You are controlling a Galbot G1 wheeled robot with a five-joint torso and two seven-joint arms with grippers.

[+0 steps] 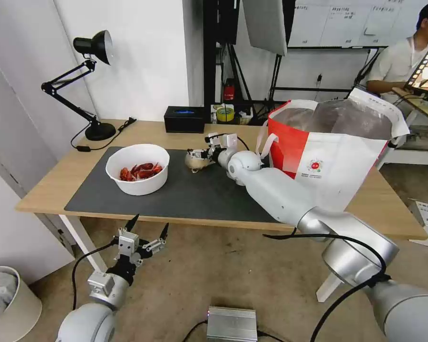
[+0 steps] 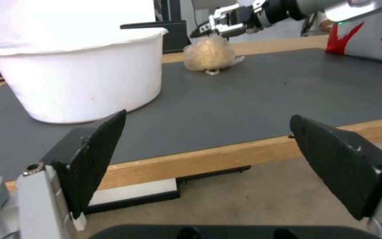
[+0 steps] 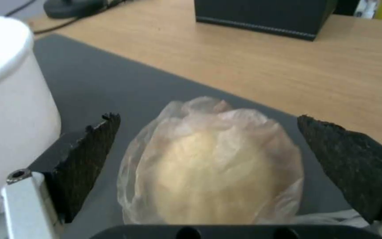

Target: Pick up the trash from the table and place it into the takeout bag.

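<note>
On the table's dark grey mat (image 1: 199,194) stands a white bowl (image 1: 138,168) holding red crayfish shells. To its right lies a small beige lump of trash in clear plastic film (image 1: 197,161). My right gripper (image 1: 193,154) is open around that lump; in the right wrist view the lump (image 3: 213,166) sits between the two black pads (image 3: 89,159), apart from both. The white-and-red takeout bag (image 1: 328,152) stands open at the table's right end, foil lining showing. In front of the table's front edge, my left gripper (image 1: 147,230) is open and holds nothing.
A black tissue box (image 1: 184,118) and a black desk lamp (image 1: 97,129) stand along the table's (image 1: 57,185) far side. On the floor are a white bin (image 1: 9,304) at the left and a silver box (image 1: 232,324) in front.
</note>
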